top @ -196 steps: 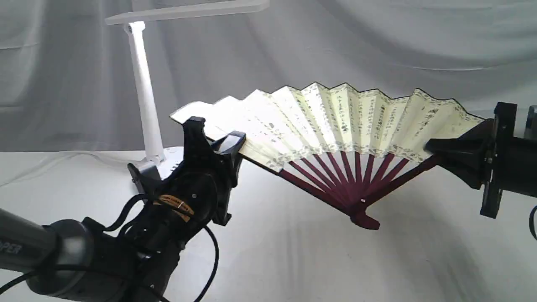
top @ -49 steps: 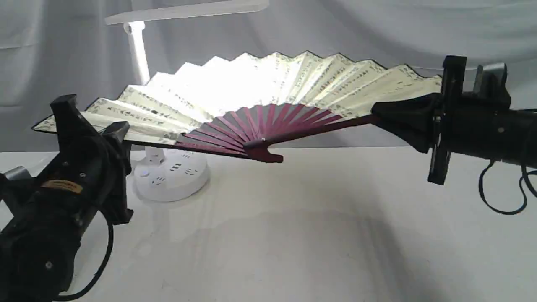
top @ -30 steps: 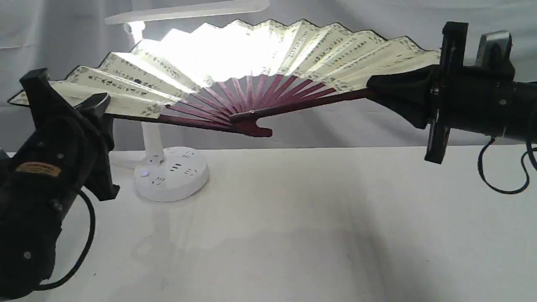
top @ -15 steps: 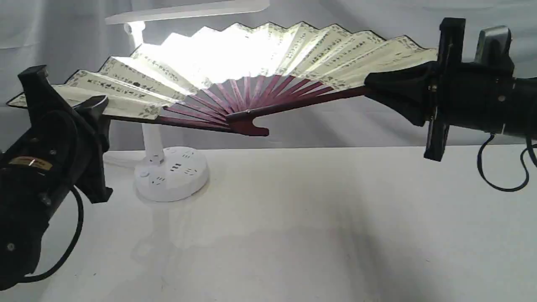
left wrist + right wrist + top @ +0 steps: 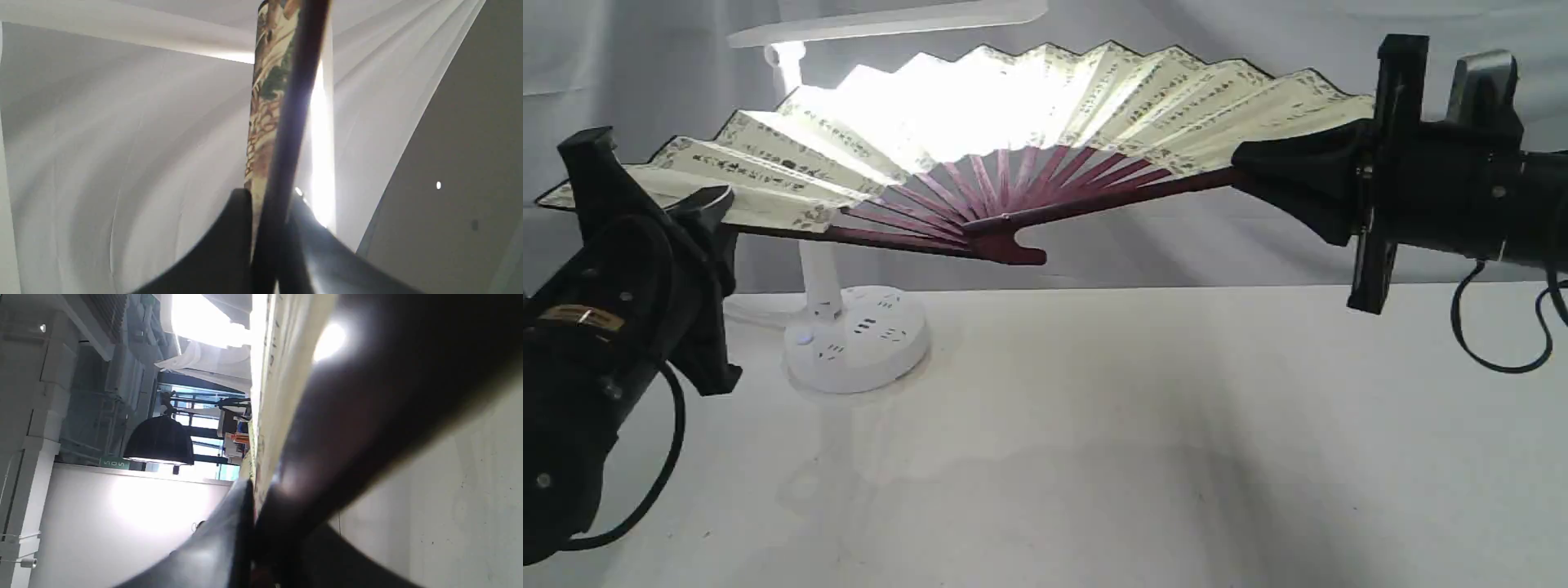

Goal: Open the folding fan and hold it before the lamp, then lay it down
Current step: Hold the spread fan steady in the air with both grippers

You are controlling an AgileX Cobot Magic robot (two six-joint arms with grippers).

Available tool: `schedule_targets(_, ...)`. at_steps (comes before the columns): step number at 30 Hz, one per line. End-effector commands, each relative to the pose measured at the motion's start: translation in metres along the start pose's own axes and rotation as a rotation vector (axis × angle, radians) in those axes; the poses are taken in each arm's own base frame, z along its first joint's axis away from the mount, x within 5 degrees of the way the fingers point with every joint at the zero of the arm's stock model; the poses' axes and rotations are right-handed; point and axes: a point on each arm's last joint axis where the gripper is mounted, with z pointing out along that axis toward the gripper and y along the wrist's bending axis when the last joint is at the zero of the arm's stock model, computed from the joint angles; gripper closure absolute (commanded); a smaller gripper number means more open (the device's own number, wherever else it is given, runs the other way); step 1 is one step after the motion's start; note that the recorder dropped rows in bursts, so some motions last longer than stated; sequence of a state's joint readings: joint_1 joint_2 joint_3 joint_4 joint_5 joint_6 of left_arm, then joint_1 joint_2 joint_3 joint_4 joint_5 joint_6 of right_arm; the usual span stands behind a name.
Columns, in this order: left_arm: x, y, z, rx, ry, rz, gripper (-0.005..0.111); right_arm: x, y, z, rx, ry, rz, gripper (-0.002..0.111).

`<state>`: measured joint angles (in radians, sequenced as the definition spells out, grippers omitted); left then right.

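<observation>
Both arms' jaws clamp the open folding fan [image 5: 1143, 98] aloft before the lamp [image 5: 862, 343].

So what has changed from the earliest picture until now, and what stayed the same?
The folding fan went up and leftward in the exterior view and spread wider; it now hangs before the lamp. The left gripper swung out left, the right gripper rose. Nothing was let go: both stayed shut on the guards. The lamp did not move.
</observation>
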<state>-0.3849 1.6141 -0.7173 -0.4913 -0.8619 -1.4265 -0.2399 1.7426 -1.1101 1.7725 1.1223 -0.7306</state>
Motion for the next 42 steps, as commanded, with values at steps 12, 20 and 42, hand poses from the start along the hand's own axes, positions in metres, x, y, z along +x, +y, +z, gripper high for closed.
schedule_targets(12,-0.0348,-0.0381,-0.0053,0.354,-0.26,-0.143,0.107,-0.0093,-0.0064,-0.0085,0.081,-0.075,-0.05,0.108)
schedule_targets(20,-0.0409,-0.0429,-0.0019,0.37,-0.247,-0.112,0.107,-0.0094,-0.0065,-0.0086,0.082,-0.076,-0.05,0.108)
schedule_targets(42,-0.0409,-0.0427,-0.0018,0.367,-0.246,-0.112,0.107,-0.009,-0.0061,-0.0085,0.079,-0.071,-0.061,0.108)
